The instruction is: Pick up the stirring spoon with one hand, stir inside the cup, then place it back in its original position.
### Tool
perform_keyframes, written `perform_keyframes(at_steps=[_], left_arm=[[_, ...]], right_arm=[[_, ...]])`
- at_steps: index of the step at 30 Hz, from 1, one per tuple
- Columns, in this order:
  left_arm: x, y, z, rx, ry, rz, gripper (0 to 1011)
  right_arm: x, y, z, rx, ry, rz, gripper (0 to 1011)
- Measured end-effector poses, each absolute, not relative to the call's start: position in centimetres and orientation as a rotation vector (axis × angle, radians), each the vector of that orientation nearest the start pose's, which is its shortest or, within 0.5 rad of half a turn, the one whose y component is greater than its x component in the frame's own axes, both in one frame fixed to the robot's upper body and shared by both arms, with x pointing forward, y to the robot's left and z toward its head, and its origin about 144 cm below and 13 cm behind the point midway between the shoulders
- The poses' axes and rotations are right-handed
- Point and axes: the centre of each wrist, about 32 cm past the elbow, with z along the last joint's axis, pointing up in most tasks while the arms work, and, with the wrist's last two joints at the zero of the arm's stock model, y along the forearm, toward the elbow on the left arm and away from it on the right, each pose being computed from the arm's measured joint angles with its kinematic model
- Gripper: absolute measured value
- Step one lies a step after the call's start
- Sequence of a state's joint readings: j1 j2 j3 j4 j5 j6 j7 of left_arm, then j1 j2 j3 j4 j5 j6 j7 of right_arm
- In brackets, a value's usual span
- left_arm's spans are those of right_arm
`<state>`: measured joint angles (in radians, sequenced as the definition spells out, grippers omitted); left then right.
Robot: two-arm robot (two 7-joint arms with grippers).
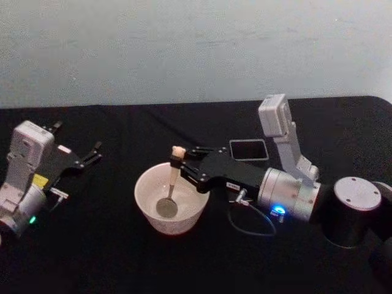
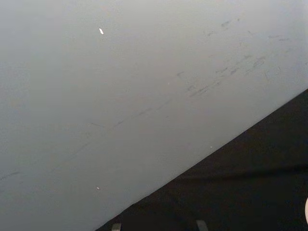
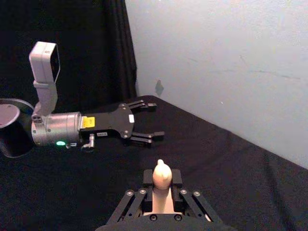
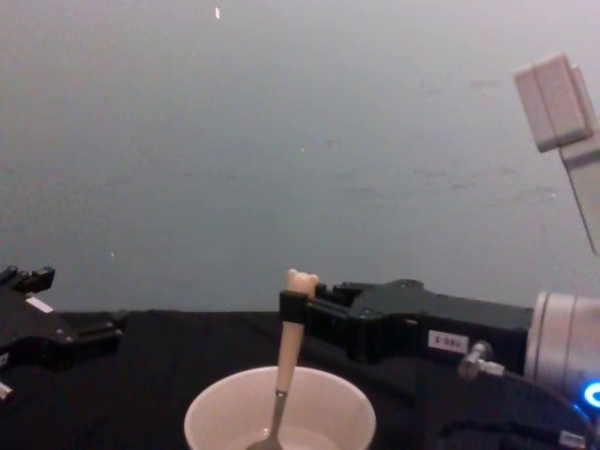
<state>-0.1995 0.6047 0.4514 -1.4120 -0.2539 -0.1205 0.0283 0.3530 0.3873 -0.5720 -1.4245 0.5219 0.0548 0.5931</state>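
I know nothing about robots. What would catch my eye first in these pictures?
In the middle of the table, the right pincer is clamped on a bear-topped stirring spoon. The spoon stands nearly upright with its bowl down inside the wide cream cup. Far off on the left, the left pincer sits idle with its fingers open over the black table.

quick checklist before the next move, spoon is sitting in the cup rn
1. Right gripper shut on the stirring spoon handle: ok
2. Spoon bowl down inside the cup: ok
3. Cup upright, not tipped: ok
4. Holder upright with its mouth unblocked, behind the right arm: ok
5. Left gripper open and parked well left of the cup: ok
6. Liquid in the cup: cannot tell
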Motion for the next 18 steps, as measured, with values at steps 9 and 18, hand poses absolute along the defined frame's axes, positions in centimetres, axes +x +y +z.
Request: perform_keyframes(at_steps=[9, 18], left_arm=[[48.9, 31.0, 114.0, 0.304, -0.285, 1.248, 1001], [48.9, 31.0, 114.0, 0.304, -0.285, 1.248, 1001]], right_arm=[[52.8, -18.2, 117.3, -0.044, 0.062, -0.504, 218], [54.3, -17.5, 117.2, -0.041, 0.052, -0.547, 218]])
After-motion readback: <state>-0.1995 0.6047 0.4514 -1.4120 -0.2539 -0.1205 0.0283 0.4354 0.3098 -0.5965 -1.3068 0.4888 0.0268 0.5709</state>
